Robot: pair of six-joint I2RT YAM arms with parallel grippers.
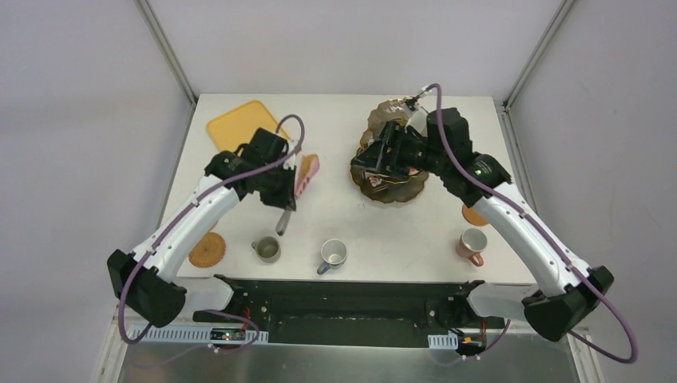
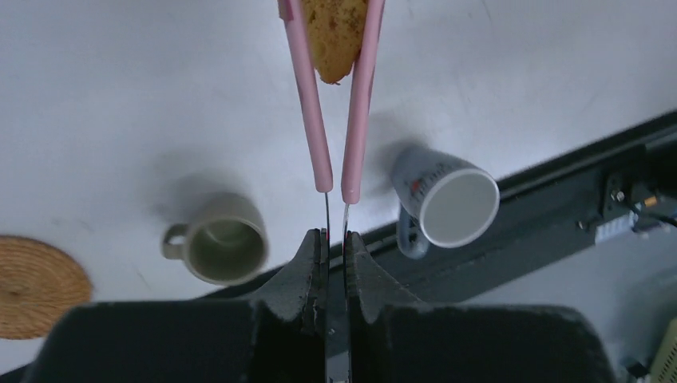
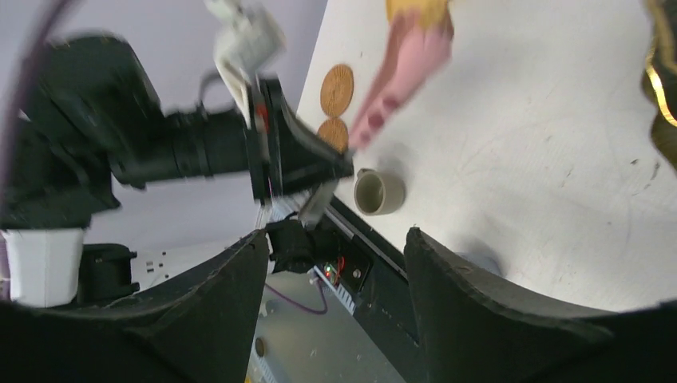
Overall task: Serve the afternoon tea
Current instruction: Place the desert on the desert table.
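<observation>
left gripper (image 2: 335, 239) pressed tight on the metal tail of the tongs (image 2: 319, 120), so the pink tips squeeze a small cake (image 2: 335, 32) above the table, left of the stand (image 1: 397, 199); right gripper (image 3: 331, 239) over the stand, fingers spread, empty; probably there to steady it

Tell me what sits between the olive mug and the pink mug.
The grey-blue mug, nearer the olive mug than the pink mug; the top view shows it.
</observation>
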